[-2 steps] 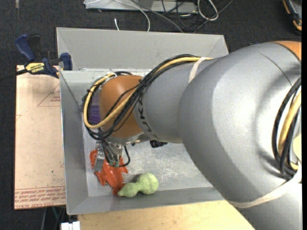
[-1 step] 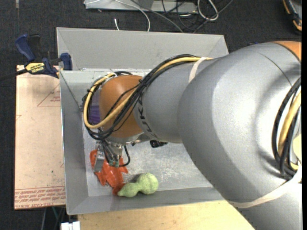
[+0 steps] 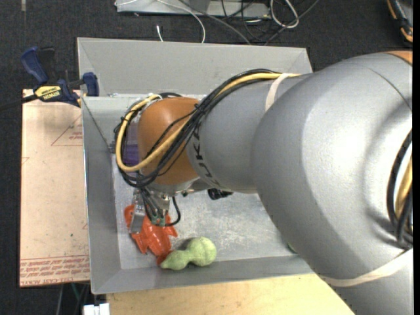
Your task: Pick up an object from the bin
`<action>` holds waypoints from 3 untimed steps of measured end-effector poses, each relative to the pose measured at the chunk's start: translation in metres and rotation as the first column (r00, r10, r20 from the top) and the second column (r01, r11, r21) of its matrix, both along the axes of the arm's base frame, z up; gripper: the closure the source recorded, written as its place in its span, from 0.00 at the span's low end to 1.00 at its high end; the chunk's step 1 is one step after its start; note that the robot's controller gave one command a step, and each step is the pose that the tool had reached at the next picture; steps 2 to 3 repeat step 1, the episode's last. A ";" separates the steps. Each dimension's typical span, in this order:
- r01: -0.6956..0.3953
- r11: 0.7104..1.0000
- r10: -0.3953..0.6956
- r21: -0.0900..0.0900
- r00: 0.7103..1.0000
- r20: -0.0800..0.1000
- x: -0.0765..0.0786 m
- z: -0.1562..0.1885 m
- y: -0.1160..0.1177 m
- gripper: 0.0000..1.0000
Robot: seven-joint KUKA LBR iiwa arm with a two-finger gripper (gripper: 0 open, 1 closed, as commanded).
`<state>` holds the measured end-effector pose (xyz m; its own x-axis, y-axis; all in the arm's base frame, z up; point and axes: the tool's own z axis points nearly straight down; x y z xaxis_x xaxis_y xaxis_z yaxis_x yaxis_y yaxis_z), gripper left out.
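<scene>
Your arm [image 3: 315, 163] fills most of the view and hides much of the grey bin [image 3: 100, 215], so you judge any grasp half blind. The bin's near-left corner is where the trouble sits: the walls slope in there, and a descent that drifts left or toward the front could scrape the hand against metal.

The orange wrist cover [image 3: 167, 143] and its looped cables [image 3: 140, 165] hang low over the left wall. A twist of the wrist could catch a cable on the rim.

The pale green, peanut-shaped soft thing [image 3: 191, 254] lies against the front wall, touching or just beside the target. A closing grip could pinch both or knock the green one aside.

The target looks to be the crumpled orange-red thing [image 3: 152, 240] in that corner. Its uneven shape could slip out on the lift.

The hand [image 3: 151, 214] is right on top of it. You cannot tell whether it is open, closed or gripping.
</scene>
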<state>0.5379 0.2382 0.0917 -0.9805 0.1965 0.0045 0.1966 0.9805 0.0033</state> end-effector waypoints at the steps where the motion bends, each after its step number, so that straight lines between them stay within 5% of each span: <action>1: 0.000 1.000 0.000 0.001 1.000 0.002 0.000 0.027 0.000 1.00; 3: 0.000 1.000 0.000 0.001 1.000 0.002 0.000 0.027 0.000 1.00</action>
